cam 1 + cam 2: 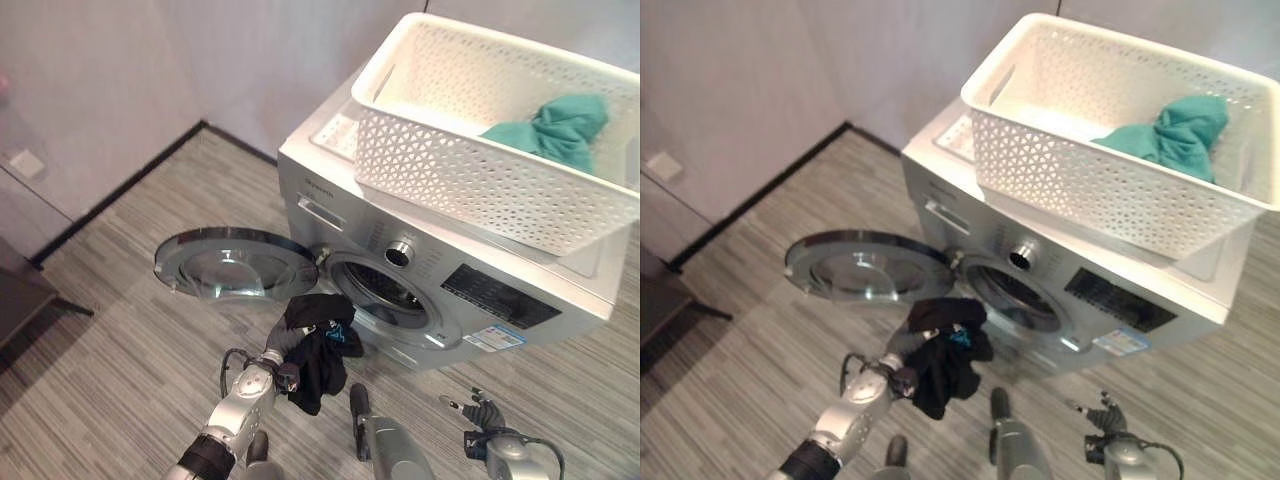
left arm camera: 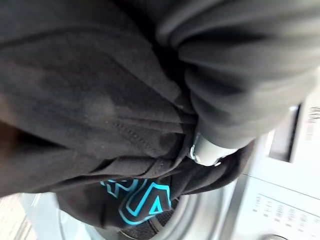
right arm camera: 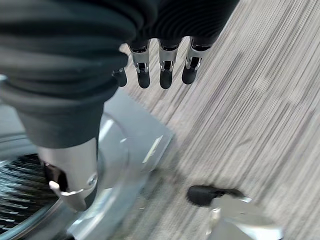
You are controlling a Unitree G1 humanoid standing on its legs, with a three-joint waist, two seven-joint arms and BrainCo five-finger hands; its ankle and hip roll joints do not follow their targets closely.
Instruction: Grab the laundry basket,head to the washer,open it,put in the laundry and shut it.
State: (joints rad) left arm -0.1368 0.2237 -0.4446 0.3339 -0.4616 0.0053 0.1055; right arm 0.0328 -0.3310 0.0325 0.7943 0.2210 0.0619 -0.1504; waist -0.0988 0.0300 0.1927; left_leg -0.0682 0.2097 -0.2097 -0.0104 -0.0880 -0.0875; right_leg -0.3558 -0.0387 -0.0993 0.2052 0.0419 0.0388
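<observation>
Black clothing with turquoise print (image 1: 318, 350) hangs bunched from the robot's left hand (image 1: 283, 374), whose fingers are curled into the cloth, just in front of the washer's round opening (image 1: 385, 295). Lower right, the right hand (image 3: 161, 70) hangs idle over the striped wood-look floor (image 1: 120, 360), its fingers straight and relaxed, holding nothing. Behind them stands the silver front-loading washer (image 1: 500, 300); its glass door (image 1: 235, 262) is swung fully open to the left. On the washer's top rests a white perforated laundry basket (image 1: 470, 185), with a teal garment (image 1: 555, 128) lying in one corner. By this view, carrying the basket over and opening the door look done. Left to do: load the black garment, then the teal one, and close the door.
</observation>
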